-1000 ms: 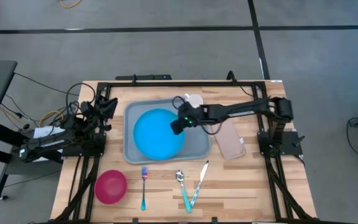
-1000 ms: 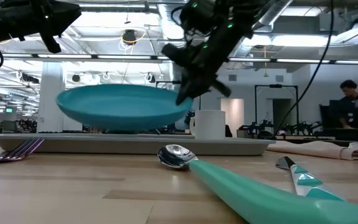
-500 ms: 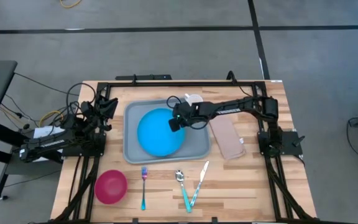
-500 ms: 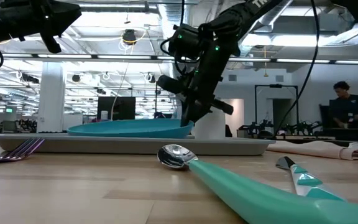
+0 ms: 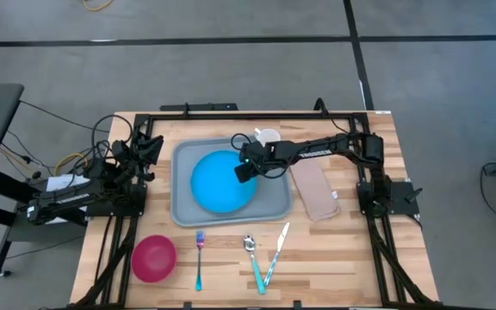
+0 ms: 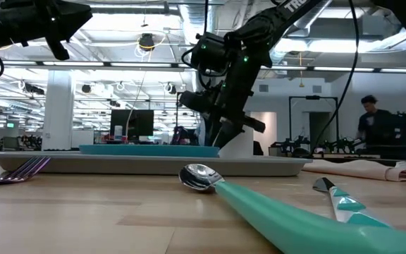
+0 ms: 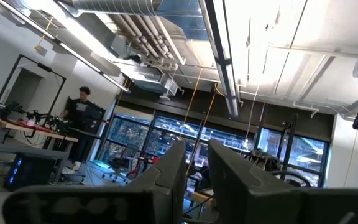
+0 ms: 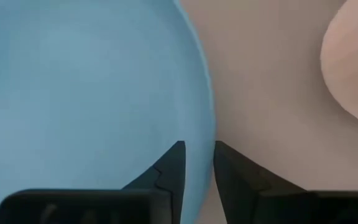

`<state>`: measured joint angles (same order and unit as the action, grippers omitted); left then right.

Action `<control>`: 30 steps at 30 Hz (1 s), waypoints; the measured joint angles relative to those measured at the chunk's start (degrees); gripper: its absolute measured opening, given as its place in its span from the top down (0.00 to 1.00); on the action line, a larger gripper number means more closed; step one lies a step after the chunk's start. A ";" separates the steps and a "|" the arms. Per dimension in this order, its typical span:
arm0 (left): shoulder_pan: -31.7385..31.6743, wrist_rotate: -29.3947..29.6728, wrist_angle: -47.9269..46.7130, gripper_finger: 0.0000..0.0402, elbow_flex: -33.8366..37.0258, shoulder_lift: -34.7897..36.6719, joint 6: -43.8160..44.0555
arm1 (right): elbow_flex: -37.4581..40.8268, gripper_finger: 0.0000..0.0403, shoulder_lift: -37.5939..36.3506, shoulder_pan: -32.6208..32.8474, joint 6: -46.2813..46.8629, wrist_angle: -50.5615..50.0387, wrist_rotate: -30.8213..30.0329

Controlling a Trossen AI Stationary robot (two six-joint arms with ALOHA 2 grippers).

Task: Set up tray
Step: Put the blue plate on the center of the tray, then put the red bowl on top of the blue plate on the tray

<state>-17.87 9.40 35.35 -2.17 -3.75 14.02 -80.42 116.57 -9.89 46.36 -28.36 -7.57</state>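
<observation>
The grey-blue tray (image 5: 183,211) lies at the table's far middle. The round blue plate (image 5: 218,182) rests flat in it, seen edge-on in the low view as the plate (image 6: 146,149). My right gripper (image 5: 244,170) points steeply down over the plate's right rim (image 8: 207,106). It is open, one finger over the plate and the other over the tray floor (image 8: 266,93), with the rim under the gap. My left gripper (image 5: 149,146) waits open at the table's left edge, pointing up at the ceiling (image 7: 196,158).
A white cup (image 5: 267,136) stands at the tray's far right corner, close behind my right gripper. A beige napkin (image 5: 317,191) lies right of the tray. Along the near edge lie a pink bowl (image 5: 153,258), a fork (image 5: 200,258), a spoon (image 5: 252,257) and a knife (image 5: 275,254).
My right gripper has come down onto the tray with the plate and tipped more steeply downward. The plate, held tilted and clear above the tray a second ago, now lies flat in it.
</observation>
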 joint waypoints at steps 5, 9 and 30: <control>-0.02 -1.74 0.01 0.86 0.00 0.00 -0.06 | 0.05 0.80 -2.31 0.41 -4.27 0.12 2.71; 0.00 -6.60 -2.02 0.86 -2.06 -0.02 -0.59 | 0.02 0.80 -6.91 2.24 -11.19 -0.82 3.30; 0.07 -6.74 -79.39 0.86 -48.51 -26.72 -14.73 | 0.02 0.80 -32.23 12.90 -31.42 -20.76 -12.09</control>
<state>-17.80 2.67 -44.04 -50.68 -30.47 -0.71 -80.40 84.34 3.01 14.94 -49.12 -19.66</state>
